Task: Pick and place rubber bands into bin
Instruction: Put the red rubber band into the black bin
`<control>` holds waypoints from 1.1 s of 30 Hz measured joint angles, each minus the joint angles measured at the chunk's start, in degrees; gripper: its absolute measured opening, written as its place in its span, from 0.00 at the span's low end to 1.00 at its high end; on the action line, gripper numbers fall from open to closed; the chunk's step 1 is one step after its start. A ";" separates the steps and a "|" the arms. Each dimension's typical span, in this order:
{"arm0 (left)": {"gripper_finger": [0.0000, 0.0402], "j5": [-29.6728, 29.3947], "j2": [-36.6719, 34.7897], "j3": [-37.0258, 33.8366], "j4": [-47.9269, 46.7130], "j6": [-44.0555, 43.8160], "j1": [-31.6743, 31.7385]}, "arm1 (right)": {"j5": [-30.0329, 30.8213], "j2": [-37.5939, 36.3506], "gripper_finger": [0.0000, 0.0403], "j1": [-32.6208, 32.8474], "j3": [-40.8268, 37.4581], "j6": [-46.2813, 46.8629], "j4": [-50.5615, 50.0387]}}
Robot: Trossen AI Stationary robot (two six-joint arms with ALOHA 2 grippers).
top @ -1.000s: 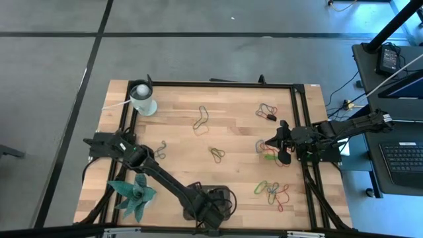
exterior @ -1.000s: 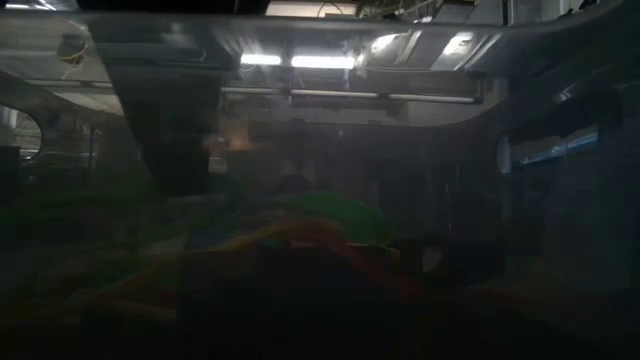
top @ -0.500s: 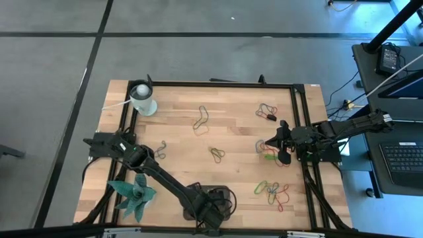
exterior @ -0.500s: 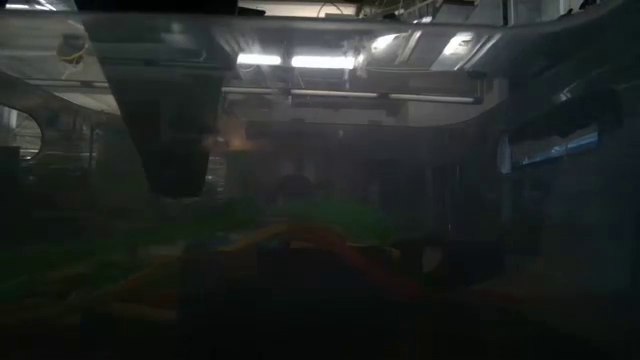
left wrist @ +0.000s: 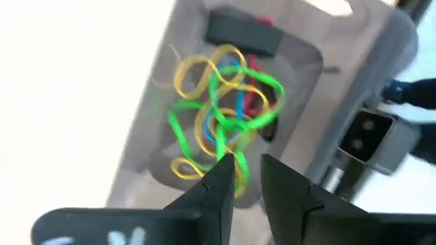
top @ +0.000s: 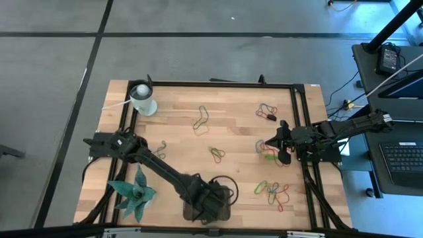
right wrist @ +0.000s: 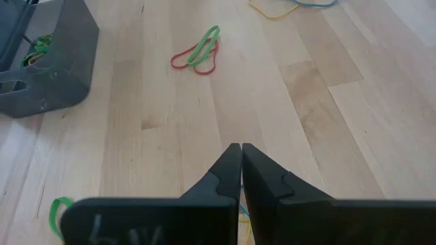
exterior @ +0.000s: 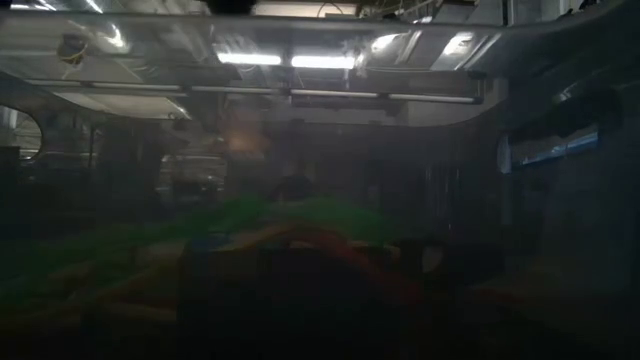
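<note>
High view: at the near edge the left gripper [top: 210, 206] is hovering over the bin [top: 198, 213] with its fingers [left wrist: 221, 178] slightly parted and holding nothing, apparently so a band can drop onto the rubber bands [left wrist: 221, 102] piling inside. Farther off, the right gripper [top: 269, 147] is waiting closed and empty at the right side, and loose bands [top: 273, 192] are lying scattered across the wooden table [top: 178, 142], with grey floor beyond.

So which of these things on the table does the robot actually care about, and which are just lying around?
Part of the job:
- rubber bands loose on the table
- bands in the bin
- bin
- left gripper, over the bin
- right gripper, waiting shut at the right edge

Just lying about:
- white cup
- green plant
</note>
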 joint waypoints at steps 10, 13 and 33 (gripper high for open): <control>0.01 -3.24 -2.21 0.00 -0.69 15.83 7.26 | 0.02 0.02 0.05 0.00 0.00 0.15 0.40; 0.01 -3.35 -3.45 0.00 -1.43 23.62 9.65 | 0.02 0.02 0.05 0.00 0.00 0.53 2.24; 0.00 -10.69 -41.88 -47.16 15.94 52.18 23.45 | 9.68 9.01 0.01 -0.04 0.00 -3.39 28.79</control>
